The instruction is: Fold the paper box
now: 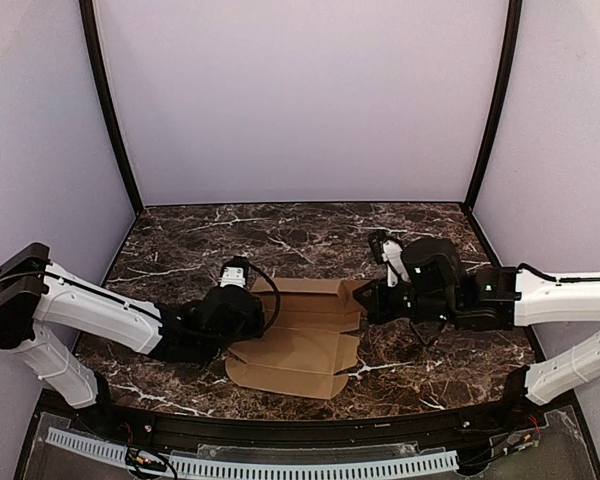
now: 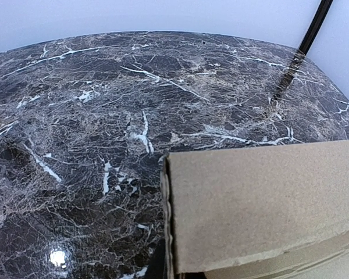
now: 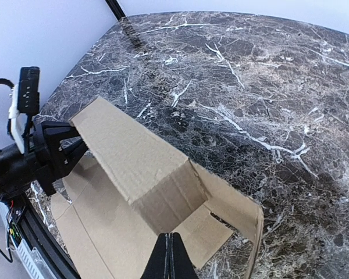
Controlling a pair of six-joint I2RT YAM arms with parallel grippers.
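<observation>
R gripper [image 3: 170, 249] has fingers together, tips against an end flap of the paper box [image 1: 298, 350]. L gripper [image 3: 57, 146] is closed, apparently pinching the raised long wall's other end. Box lies btwn the arms, mid table [image 1: 280, 235], one wall up, rest flat. Step: forming walls. Next, prob.: stand end flap w/o dropping wall.

A dark brown marble table [image 1: 280, 235] veined with white is enclosed on three sides by plain lavender walls [image 1: 300, 100]. Two black poles [image 1: 108, 100] are seen rising from its far corners. A white slotted strip [image 1: 280, 466] is mounted below the near edge.
</observation>
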